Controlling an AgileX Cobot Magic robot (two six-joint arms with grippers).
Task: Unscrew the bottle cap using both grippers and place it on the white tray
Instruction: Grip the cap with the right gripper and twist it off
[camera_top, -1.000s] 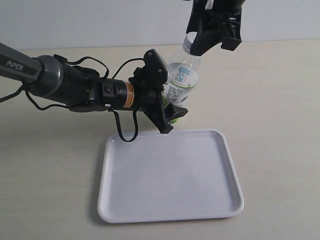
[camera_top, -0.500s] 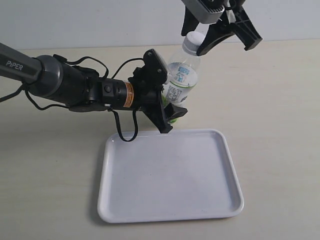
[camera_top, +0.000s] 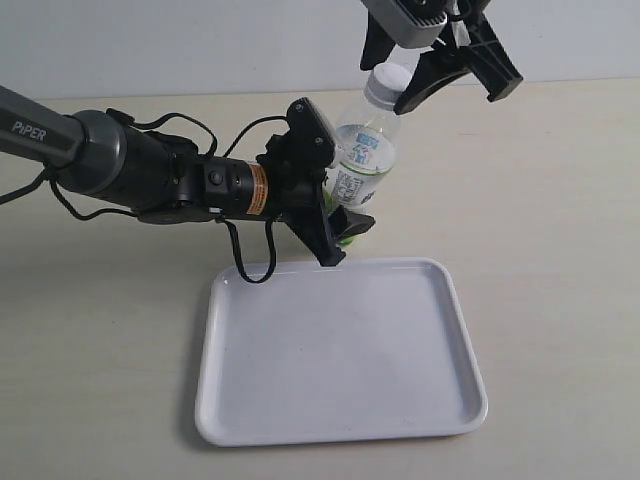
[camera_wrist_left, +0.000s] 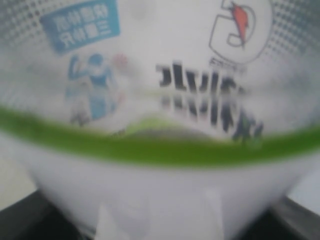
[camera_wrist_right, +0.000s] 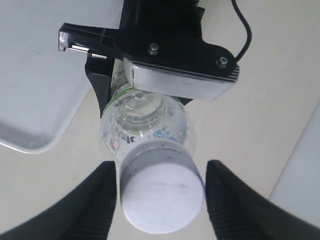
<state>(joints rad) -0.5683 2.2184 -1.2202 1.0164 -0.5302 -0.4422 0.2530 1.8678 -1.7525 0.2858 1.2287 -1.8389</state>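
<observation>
Clamping the tilted bottle (camera_top: 365, 150) beyond the white tray (camera_top: 340, 360), left gripper (camera_top: 338, 205) is closed; right gripper (camera_top: 420, 70) stands open astride the bottle cap (camera_wrist_right: 161, 195).

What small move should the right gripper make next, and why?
Probably close the right gripper on the small round white ribbed plastic cap. Its jaws stand open on either side of the cap without touching it, the cap sits on the clear plastic labelled bottle, and the left gripper clamps the bottle's body, so a grip must come before twisting.
</observation>
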